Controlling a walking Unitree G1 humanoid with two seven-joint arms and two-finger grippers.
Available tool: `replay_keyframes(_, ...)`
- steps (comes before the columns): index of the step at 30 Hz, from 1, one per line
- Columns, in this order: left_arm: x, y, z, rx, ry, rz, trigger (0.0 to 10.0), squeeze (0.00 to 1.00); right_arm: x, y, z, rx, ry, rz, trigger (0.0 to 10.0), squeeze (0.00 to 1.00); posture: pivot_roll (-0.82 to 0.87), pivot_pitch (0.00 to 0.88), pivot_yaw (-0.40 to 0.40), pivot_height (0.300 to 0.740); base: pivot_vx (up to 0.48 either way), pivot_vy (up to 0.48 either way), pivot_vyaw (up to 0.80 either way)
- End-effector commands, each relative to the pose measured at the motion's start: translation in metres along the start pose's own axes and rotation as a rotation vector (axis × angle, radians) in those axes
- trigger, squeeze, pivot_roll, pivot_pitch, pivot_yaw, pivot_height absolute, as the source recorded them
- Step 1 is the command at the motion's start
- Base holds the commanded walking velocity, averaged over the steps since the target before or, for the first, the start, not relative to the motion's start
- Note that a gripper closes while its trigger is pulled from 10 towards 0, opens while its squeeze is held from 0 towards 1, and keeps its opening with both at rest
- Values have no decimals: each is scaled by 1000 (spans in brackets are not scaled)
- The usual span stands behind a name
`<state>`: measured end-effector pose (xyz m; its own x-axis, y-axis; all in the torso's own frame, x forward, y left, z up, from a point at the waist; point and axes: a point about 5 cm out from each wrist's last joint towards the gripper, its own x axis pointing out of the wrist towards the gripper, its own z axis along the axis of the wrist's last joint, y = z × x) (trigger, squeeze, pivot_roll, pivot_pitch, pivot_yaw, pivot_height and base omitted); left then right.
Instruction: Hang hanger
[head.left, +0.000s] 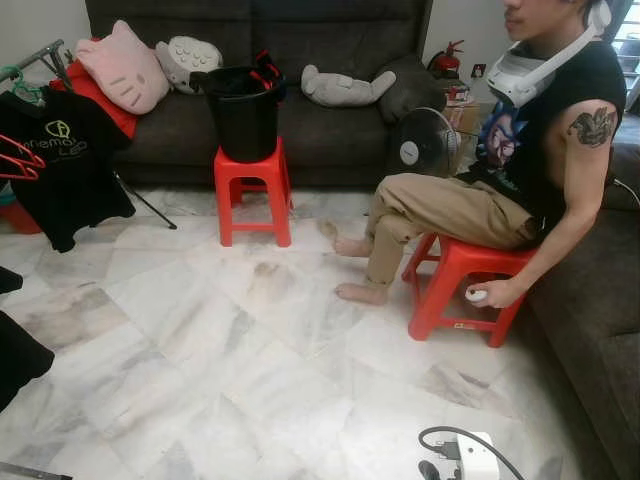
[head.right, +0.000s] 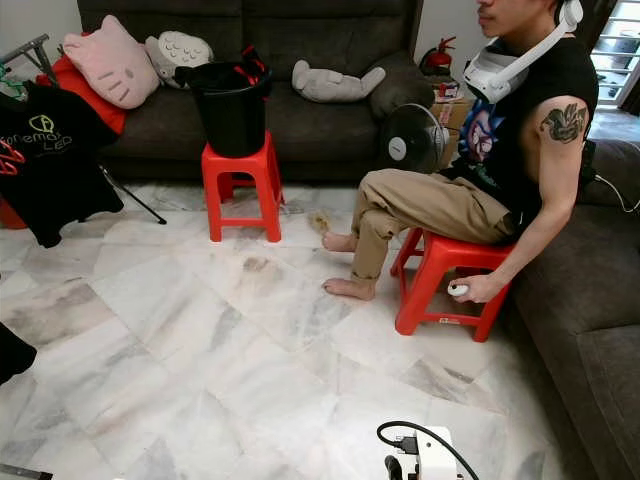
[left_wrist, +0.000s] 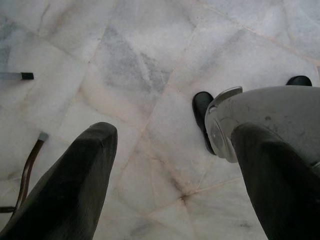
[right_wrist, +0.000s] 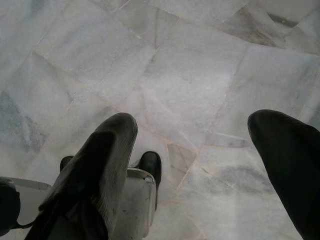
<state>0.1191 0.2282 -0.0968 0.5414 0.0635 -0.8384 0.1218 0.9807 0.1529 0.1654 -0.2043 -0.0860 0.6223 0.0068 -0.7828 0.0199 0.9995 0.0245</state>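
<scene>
A black bucket (head.left: 243, 115) stands on a red stool (head.left: 252, 190) in front of the sofa, with red hangers (head.left: 265, 72) poking out of its rim. At the far left a black T-shirt (head.left: 60, 160) hangs on a clothes rack (head.left: 40, 55), and a red hanger (head.left: 22, 160) shows in front of it. My left gripper (left_wrist: 175, 175) hangs open over the marble floor with nothing between its fingers (left_wrist: 75, 185). My right gripper (right_wrist: 195, 150) is also open and empty above the floor.
A person (head.left: 530, 150) sits on a second red stool (head.left: 460, 285) at the right, feet on the floor. A fan (head.left: 420, 140) stands by the dark sofa (head.left: 330, 130). The white thing with a black cable (head.left: 470, 455) low in my view is my right gripper. Dark cloth (head.left: 15, 355) hangs at the left edge.
</scene>
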Motion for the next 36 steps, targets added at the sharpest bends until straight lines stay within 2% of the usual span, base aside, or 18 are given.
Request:
replay_keyframes(1, -1, -2, -7, 17, 31, -11, 10000, 0, -1, -2, 0, 16, -8, -7, 10000, 0, -64, 0, -18, 740, 0, 0, 0)
replay_keyframes(24, -4, 4, -15, 31, 62, -1, 10000, 0, 1, -5, 6, -17, -13, -21, 10000, 0, -51, 0, -14, 740, 0, 0, 0)
replay_keyframes(36, -3, 2, -12, 22, 47, -2, 10000, 0, 0, -3, 1, -32, 5, -13, 10000, 0, -47, 3, -18, 740, 0, 0, 767)
